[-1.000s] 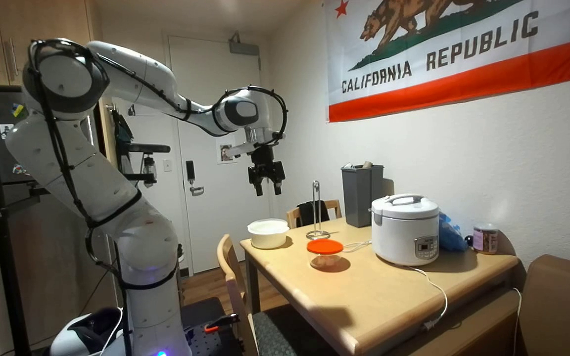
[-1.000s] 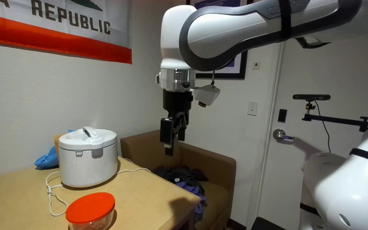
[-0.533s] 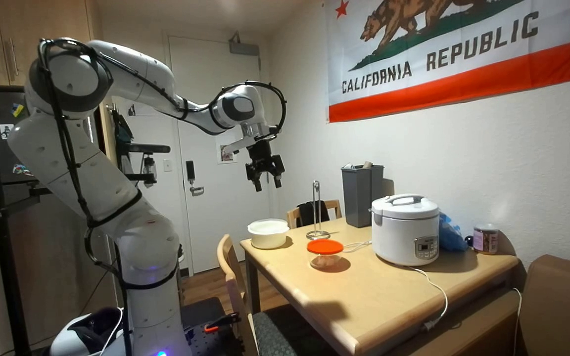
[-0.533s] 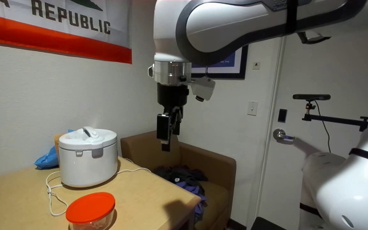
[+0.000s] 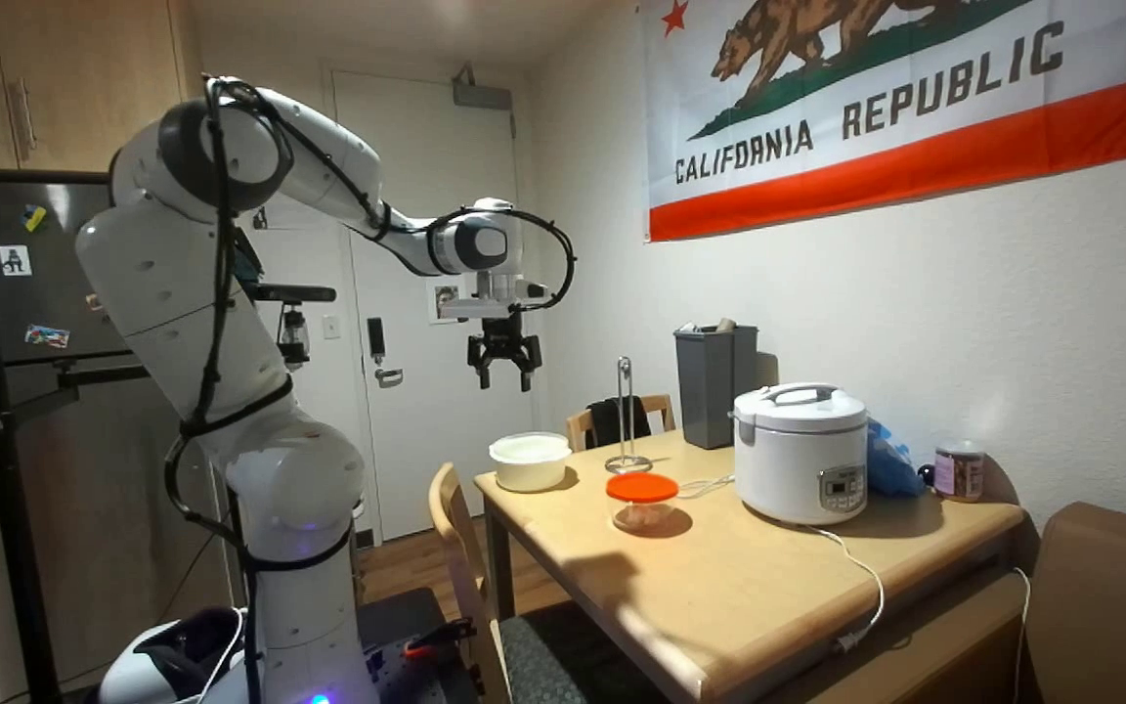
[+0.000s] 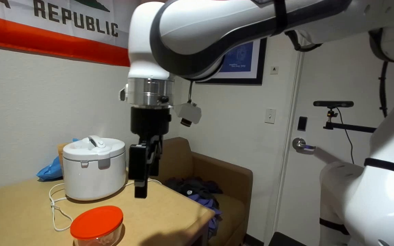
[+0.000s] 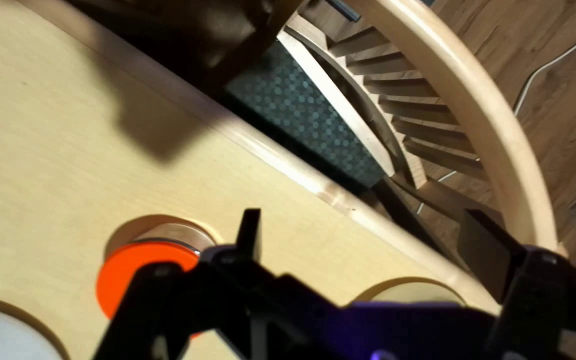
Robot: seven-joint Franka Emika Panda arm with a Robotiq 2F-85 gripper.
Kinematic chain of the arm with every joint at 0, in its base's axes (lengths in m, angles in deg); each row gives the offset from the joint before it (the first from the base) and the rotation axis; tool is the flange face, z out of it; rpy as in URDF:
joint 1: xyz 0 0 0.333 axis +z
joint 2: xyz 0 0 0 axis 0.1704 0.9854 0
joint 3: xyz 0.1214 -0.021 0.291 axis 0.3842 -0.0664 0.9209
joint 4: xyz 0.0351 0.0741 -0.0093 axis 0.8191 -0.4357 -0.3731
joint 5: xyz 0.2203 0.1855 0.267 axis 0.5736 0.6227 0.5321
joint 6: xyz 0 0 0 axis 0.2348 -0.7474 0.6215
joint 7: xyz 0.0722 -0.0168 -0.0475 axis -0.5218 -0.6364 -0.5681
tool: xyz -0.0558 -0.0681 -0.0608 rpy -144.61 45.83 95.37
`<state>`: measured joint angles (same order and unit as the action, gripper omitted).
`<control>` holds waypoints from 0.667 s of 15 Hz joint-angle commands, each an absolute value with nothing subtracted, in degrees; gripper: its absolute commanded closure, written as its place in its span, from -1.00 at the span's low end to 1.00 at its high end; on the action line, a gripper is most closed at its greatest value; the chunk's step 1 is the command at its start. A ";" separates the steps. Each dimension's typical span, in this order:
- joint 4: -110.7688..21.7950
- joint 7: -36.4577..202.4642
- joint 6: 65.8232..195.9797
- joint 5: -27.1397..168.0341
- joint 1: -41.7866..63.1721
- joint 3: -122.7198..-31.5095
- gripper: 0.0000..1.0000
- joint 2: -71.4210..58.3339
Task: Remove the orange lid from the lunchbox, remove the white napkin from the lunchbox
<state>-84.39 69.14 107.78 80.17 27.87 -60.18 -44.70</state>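
Note:
The orange lid [image 5: 641, 487] lies flat on top of the lunchbox [image 5: 643, 517], a low round see-through container on the table. In an exterior view the lid [image 6: 97, 222] and the lunchbox [image 6: 104, 238] stand at the lower edge. In the wrist view the lid [image 7: 135, 270] is partly hidden by a finger, and the lunchbox's clear side [image 7: 178, 234] shows beside it. Something pale shows through the lunchbox wall; I cannot tell whether it is the white napkin. My gripper [image 5: 505, 379] is open and empty, pointing down, well above table height and apart from the lid.
A white bowl [image 5: 530, 469] stands near the table's end, with a metal upright holder [image 5: 627, 430] close to it. A rice cooker [image 5: 800, 464] with a cord and a grey bin [image 5: 712, 391] stand toward the wall. A wooden chair [image 7: 473, 100] stands at the table edge.
The arm has swung and the hand now points straighter down. In an exterior view the gripper has moved left and lower toward the lidded lunchbox. The lid, lunchbox and bowl have not moved.

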 commanded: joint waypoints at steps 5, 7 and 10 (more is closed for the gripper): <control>-74.33 66.08 105.65 80.00 31.43 -54.41 -1.00 -33.01; -71.95 65.68 104.92 79.52 31.63 -53.85 -1.00 -30.57; -71.17 65.05 104.65 79.41 31.53 -54.02 -1.00 -29.93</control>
